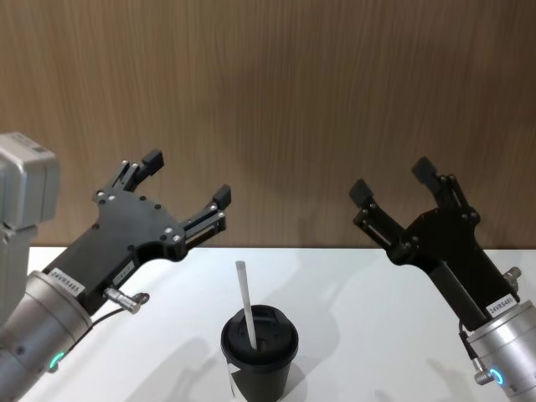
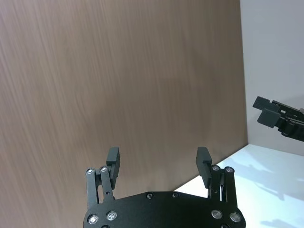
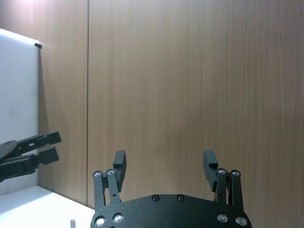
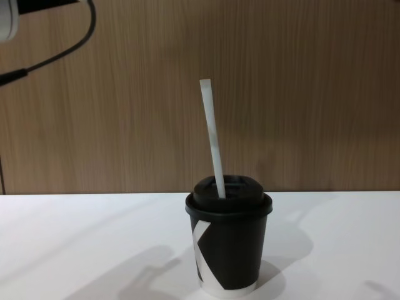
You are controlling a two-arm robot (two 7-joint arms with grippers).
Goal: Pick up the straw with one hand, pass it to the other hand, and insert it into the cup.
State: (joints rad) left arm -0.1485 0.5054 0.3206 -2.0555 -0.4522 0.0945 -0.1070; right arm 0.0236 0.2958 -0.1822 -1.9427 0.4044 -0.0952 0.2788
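White paper straw [image 4: 214, 140] stands tilted in the black lidded paper cup [image 4: 228, 247], below and between the raised left gripper [image 1: 186, 178] and right gripper [image 1: 392, 180], both spread and empty.

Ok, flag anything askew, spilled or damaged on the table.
Nothing is spilled or damaged. The straw stands in the lid of the black cup, leaning slightly to the robot's left. The cup is upright on the white table. The left pincer and right pincer are open, raised apart.

The straw [image 1: 245, 306] stands in the cup [image 1: 260, 352] on the table [image 1: 360, 301], between both raised grippers.
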